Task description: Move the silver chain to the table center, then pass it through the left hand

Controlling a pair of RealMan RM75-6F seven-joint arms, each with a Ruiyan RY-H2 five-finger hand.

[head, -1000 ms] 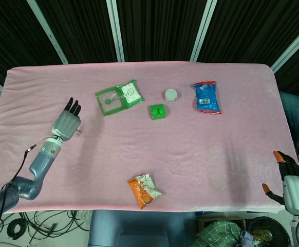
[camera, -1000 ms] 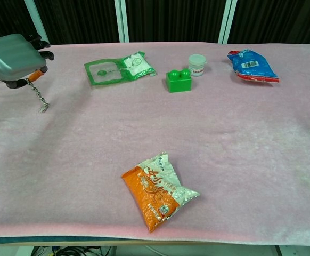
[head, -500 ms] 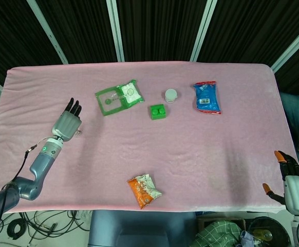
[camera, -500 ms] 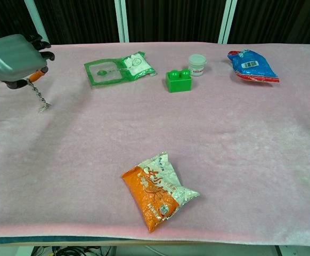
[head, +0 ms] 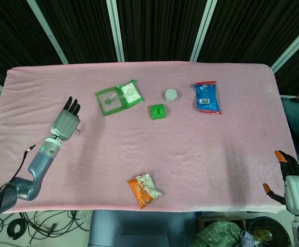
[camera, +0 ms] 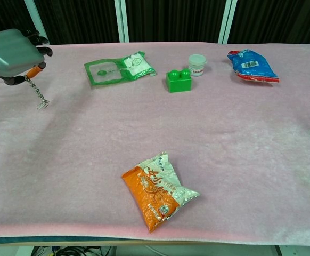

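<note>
Head view: left hand (head: 64,121) over the left part of the pink cloth-covered desk (head: 201,149), back of the hand up, fingers hiding most of the chain (head: 77,132); only a faint thin glint shows at its edge. Right hand (head: 292,182) partly cut off at the lower right corner, off the desk; it is wide open. Chest view: left hand (camera: 14,52) cropped at the frame edge, pinching the top of the silver chain (camera: 37,94), whose fine metal links hang down, lower end near the cloth. Crinkled orange foil packet (camera: 157,191) lies near the front edge; blocky green plastic brick (camera: 178,80) farther back.
</note>
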